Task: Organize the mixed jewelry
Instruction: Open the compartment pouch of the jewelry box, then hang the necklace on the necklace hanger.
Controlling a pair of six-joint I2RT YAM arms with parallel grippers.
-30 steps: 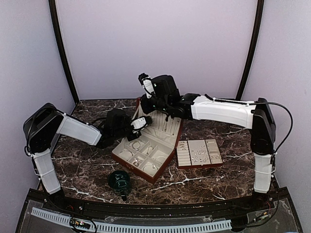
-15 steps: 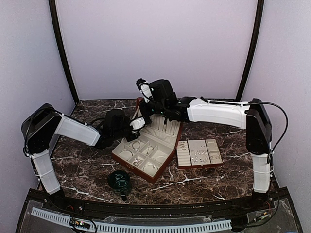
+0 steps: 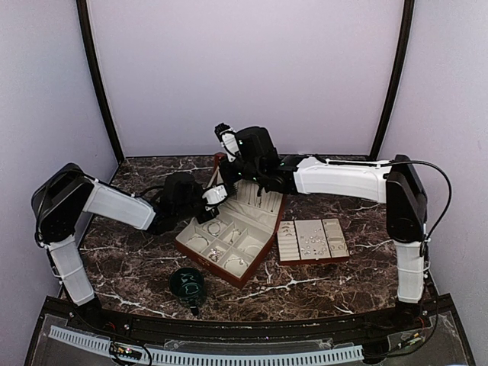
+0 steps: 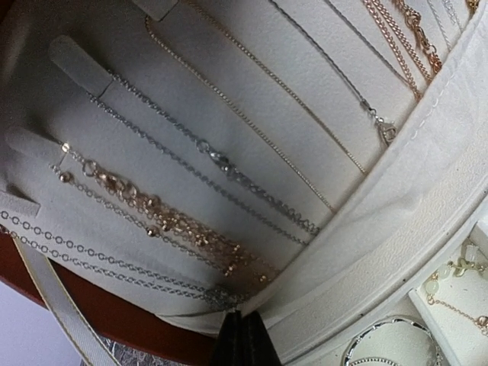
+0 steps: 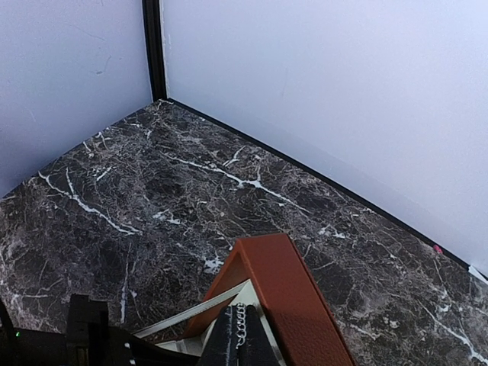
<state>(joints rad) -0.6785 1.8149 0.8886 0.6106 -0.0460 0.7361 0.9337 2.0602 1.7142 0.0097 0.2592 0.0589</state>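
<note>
1. The right pincer (image 5: pixel 242 329) is at the raised lid of the reddish-brown, cream-padded box (image 5: pixel 293 305).
2. Its fingers are clamped on a thin silvery chain (image 5: pixel 242 316) at the lid's top edge.
3. The left pincer (image 4: pixel 242 337) is closed, tips at the lid's padding.
4. The mixed jewelry (image 4: pixel 191 152) lies in the lid, in the box compartments, and on the cream rectangular tray (image 3: pixel 284 242) beside the box on the dark marble table (image 3: pixel 130 267).

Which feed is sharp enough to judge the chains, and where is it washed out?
Left wrist: chains sharp on the cream padding, which washes out toward the right edge. Right wrist: marble table crisp, right gripper and the chain it pinches blurred. Top external: evenly lit, but the jewelry is too small to resolve.
</note>
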